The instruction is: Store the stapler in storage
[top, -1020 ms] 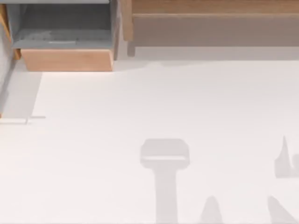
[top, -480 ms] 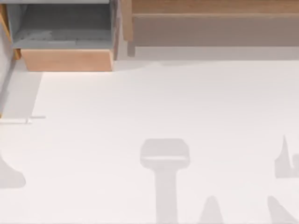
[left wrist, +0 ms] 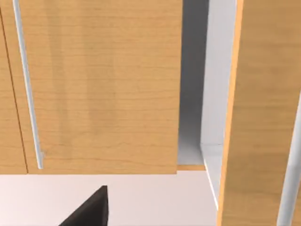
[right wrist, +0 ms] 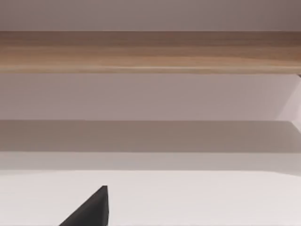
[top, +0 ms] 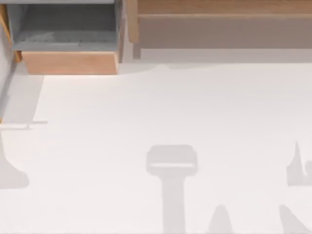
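Top view, open wooden drawer [top: 68, 48] far left, white table [top: 170, 107], end effector states unclear

1. Bench [top: 146, 107]: smooth, matt white surface, no visible grain or texture.
2. Open drawer [top: 68, 62], top left of the top view: front panel light wood, matt; interior grey, dull, faintly mottled.
3. Long rail [top: 219, 7] along the bench's far edge: wood, matt, with horizontal grain seen in the right wrist view.
4. Cabinet door [left wrist: 103, 84]: light wood, fine grain, matt finish.
5. Door handle [left wrist: 28, 84]: slim pale bar, smooth, slight sheen; looks like metal.
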Robot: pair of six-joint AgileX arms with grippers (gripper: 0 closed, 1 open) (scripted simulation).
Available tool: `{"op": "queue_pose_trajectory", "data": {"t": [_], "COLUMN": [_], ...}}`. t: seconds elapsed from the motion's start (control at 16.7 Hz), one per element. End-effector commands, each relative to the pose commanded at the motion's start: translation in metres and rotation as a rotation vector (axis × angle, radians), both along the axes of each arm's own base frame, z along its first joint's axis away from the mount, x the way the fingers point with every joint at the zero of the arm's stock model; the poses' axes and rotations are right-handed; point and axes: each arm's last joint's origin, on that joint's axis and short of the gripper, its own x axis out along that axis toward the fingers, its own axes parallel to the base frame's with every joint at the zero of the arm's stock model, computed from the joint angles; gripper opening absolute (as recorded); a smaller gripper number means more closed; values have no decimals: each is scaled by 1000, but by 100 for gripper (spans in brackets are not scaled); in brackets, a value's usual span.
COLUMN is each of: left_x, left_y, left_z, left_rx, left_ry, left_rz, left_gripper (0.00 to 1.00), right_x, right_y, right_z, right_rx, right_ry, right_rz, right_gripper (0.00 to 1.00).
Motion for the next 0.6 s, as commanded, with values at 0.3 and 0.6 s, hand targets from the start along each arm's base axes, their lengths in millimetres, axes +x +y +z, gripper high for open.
{"op": "queue_pose_trajectory", "data": {"t": [0.3, 0.6], "left_x": [10, 10], "left_y": [-1, -1], "left_z": [0, 0], "left_rx": [0, 0], "left_ry": [0, 0], "left_rz": [0, 0], "left_gripper": [100, 70], "right_x": [0, 0], "right_y": [0, 0], "right_z": [0, 0], "right_rx": [0, 0], "right_ry": [0, 0], "right_rz": [0, 0], "right_gripper": [100, 100]}}
